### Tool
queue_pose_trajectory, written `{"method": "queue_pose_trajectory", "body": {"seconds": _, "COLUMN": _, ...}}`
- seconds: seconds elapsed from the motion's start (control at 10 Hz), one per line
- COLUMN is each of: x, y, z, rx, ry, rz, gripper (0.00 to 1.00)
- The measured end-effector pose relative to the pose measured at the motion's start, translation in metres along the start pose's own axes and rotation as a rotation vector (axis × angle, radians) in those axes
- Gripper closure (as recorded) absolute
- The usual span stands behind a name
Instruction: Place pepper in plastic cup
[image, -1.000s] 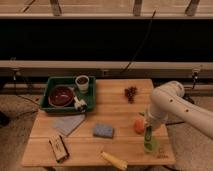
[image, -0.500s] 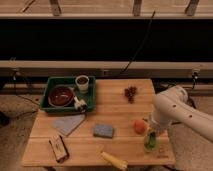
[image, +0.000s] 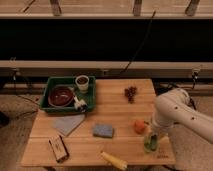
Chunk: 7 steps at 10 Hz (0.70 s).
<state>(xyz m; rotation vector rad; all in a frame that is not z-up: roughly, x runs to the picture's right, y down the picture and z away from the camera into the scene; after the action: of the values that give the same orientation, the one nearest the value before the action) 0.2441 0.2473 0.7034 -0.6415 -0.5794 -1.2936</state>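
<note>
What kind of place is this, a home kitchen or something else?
Probably a robot test room, not a home kitchen. A lone wooden table holds scattered practice items, such as a green bin and a sponge. The gripper is over the plastic cup, and cables run along the wall behind.

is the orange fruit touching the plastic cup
Cannot tell: in the camera view the orange fruit sits just up-left of the plastic cup, under the gripper.

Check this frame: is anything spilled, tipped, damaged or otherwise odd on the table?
Nothing stands out. The end effector is over the cup near the table's right front edge, beside the orange fruit. The cup is upright, and no spill shows. The pepper is not separately visible.
</note>
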Motion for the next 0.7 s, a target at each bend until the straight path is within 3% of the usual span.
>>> {"method": "queue_pose_trajectory", "body": {"seconds": 0.2, "x": -0.01, "y": 0.0, "z": 0.001, "rx": 0.009, "ry": -0.004, "rz": -0.019, "gripper": 0.21}}
{"method": "queue_pose_trajectory", "body": {"seconds": 0.7, "x": -0.017, "y": -0.004, "z": 0.007, "rx": 0.03, "ry": -0.012, "rz": -0.041, "gripper": 0.2}}
